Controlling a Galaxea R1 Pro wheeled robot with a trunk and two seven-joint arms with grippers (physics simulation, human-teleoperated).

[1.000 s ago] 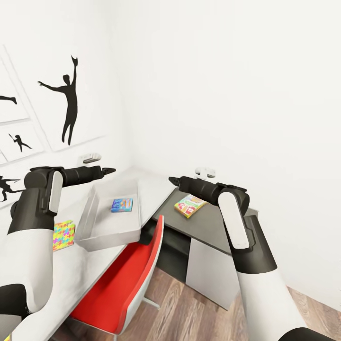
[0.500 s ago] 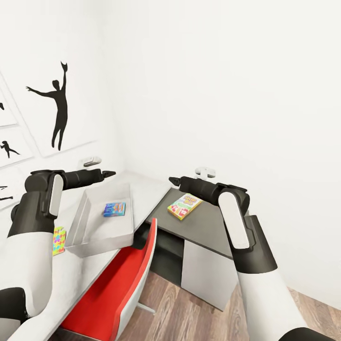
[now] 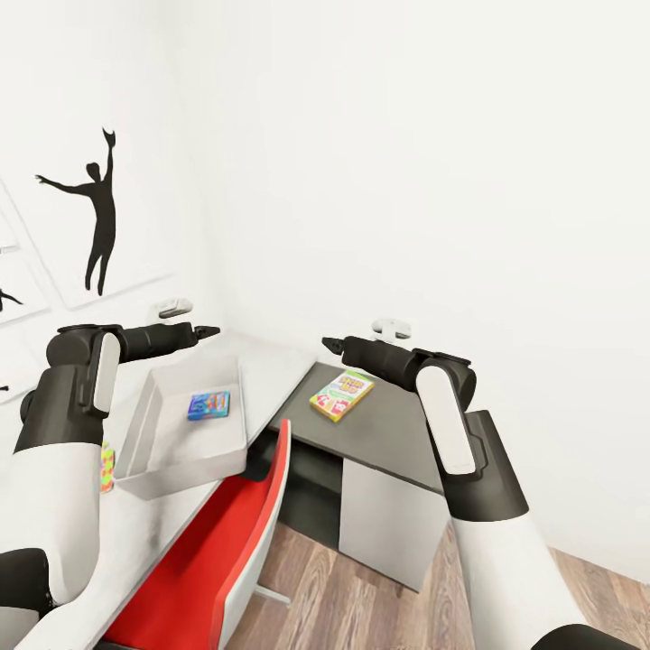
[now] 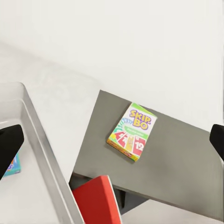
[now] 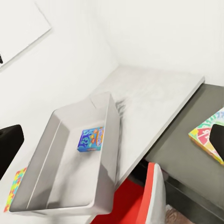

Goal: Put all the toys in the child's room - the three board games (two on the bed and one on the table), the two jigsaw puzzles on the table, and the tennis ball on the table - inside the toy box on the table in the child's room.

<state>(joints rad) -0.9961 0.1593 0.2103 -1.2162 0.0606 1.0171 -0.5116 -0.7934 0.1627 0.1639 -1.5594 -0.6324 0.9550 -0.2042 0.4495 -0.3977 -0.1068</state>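
Two board games can be counted: one blue game box [image 3: 208, 404] lies flat inside the grey toy box [image 3: 144, 424] at the left centre of the head view, and one yellow-green game box [image 3: 341, 394] lies flat on the dark grey surface [image 3: 397, 433] just right of centre, well apart from the toy box. One jigsaw puzzle [image 3: 106, 466] peeks out at the left edge, mostly hidden behind the left arm, lying on the pale surface [image 3: 280, 352] beside the toy box. One red chair [image 3: 217, 560] stands at the lower left, tucked against the pale surface where it meets the dark one. One full athlete silhouette [image 3: 90, 212] marks the wall at upper left. Two arms reach forward: the left fingers [image 3: 208, 332] hover above the far end of the toy box, and the right fingers [image 3: 330, 344] hover above the far left corner of the dark surface, close to the yellow-green game box. Both wrist views show each pair of fingers spread wide apart with nothing held between them.
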